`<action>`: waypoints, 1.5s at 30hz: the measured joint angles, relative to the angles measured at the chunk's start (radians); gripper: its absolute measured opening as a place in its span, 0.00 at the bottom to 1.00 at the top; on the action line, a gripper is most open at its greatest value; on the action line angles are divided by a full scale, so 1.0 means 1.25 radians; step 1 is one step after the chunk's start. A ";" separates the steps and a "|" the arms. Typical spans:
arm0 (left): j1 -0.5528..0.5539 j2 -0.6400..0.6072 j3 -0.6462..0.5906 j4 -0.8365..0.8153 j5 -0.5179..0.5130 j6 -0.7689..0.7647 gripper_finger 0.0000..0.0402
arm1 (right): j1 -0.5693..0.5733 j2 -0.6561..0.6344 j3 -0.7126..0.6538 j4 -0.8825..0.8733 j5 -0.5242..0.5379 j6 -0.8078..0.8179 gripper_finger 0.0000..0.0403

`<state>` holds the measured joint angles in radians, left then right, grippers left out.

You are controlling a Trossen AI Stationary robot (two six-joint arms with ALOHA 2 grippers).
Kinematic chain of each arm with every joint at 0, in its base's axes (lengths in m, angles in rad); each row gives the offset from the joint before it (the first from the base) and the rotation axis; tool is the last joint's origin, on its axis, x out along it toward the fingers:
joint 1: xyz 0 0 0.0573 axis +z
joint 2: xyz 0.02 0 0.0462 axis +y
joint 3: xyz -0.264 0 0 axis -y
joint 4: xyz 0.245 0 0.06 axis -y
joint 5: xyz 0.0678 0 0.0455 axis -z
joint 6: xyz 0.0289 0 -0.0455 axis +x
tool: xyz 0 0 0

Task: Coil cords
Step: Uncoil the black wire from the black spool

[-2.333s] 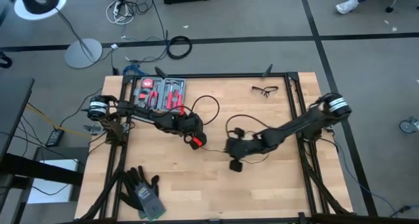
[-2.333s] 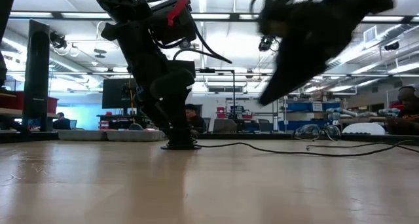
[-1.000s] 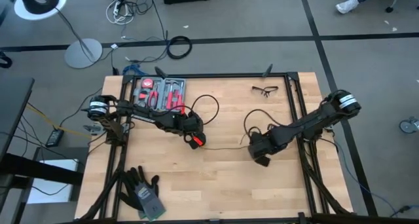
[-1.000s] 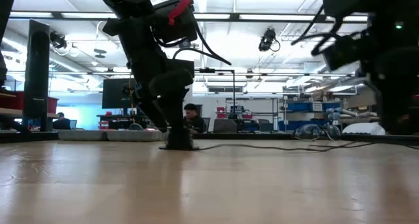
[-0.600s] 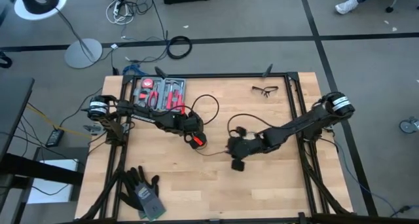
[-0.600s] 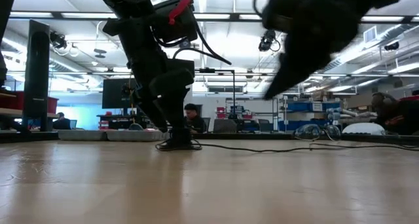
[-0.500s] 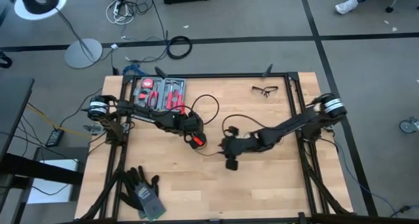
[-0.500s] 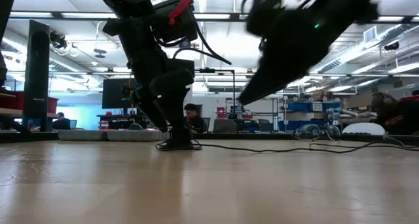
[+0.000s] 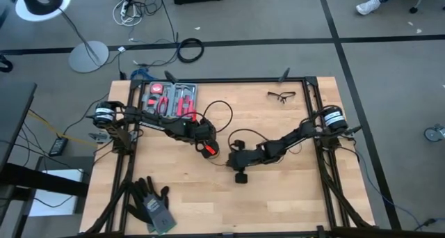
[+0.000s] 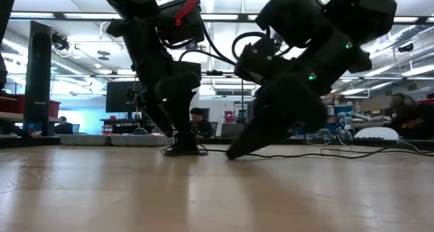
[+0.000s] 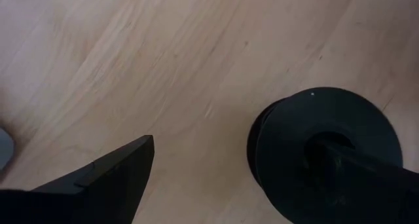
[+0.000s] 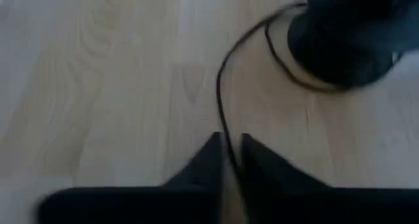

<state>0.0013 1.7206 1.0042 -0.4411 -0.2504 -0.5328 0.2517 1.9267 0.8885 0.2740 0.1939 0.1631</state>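
Observation:
The cord (image 12: pixel 220 86) is thin and black. It runs over the wood to its round black puck (image 11: pixel 327 152), which lies flat on the table. My left gripper (image 11: pixel 222 178) stands open at the table's middle (image 9: pixel 207 149), one finger on the puck. My right gripper (image 12: pixel 233 160) is just right of it (image 9: pixel 231 156), slanting down toward the puck. Its fingers stand a narrow gap apart on either side of the cord, and I cannot tell whether they touch it. The rest of the cord (image 10: pixel 352 155) trails slack along the table to the right. My left gripper presses one finger (image 11: pixel 357 168) down on the puck's flat top (image 11: pixel 308 129), coming steeply from above. Its other finger (image 11: pixel 105 181) stands clear over bare wood. The puck stays flat on the table.
A tray of red-handled tools (image 9: pixel 170 99) sits at the far left. Safety glasses (image 9: pixel 281 95) lie at the far right and dark gloves (image 9: pixel 149 204) at the near left corner. Bare wood stretches along the near side (image 9: pixel 264 203).
My right gripper has swung from the table's right side toward the left, up to the puck, sinking and tipping its fingers down to the table. The left gripper and the puck have kept still.

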 joint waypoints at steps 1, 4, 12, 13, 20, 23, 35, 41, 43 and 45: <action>0.000 0.000 0.000 0.001 0.000 0.000 1.00 | 0.002 -0.014 0.000 -0.034 -0.010 0.001 0.08; 0.000 0.000 0.000 -0.002 0.000 0.000 1.00 | 0.015 -0.077 -0.001 -0.195 -0.025 0.047 0.04; 0.000 0.000 0.000 -0.009 -0.008 0.001 1.00 | 0.083 -0.304 -0.004 -0.736 -0.102 0.252 0.01; 0.000 0.000 0.000 -0.008 -0.009 0.001 1.00 | 0.092 -0.326 -0.004 -0.793 -0.126 0.281 0.01; 0.000 0.000 0.000 -0.006 -0.010 0.002 1.00 | 0.144 -0.417 -0.004 -1.095 -0.168 0.494 0.01; 0.000 0.000 0.000 -0.005 -0.010 0.003 1.00 | 0.155 -0.421 -0.005 -1.038 -0.078 0.505 0.04; 0.000 0.000 0.000 0.002 -0.008 0.001 1.00 | 0.062 -0.319 -0.003 -0.291 0.142 0.078 0.29; 0.000 0.000 0.000 0.003 -0.008 0.001 1.00 | -0.016 -0.124 -0.003 0.012 0.040 -0.026 0.36; 0.000 0.000 0.000 0.003 -0.005 0.001 0.99 | -0.027 -0.064 -0.003 0.072 0.026 -0.054 0.37; 0.000 0.000 0.000 0.006 -0.005 0.001 0.99 | -0.032 -0.015 0.011 0.103 0.025 -0.063 0.37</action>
<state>0.0010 1.7206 1.0042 -0.4334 -0.2569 -0.5320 0.2112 1.9085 0.9021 0.4030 0.2257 0.0841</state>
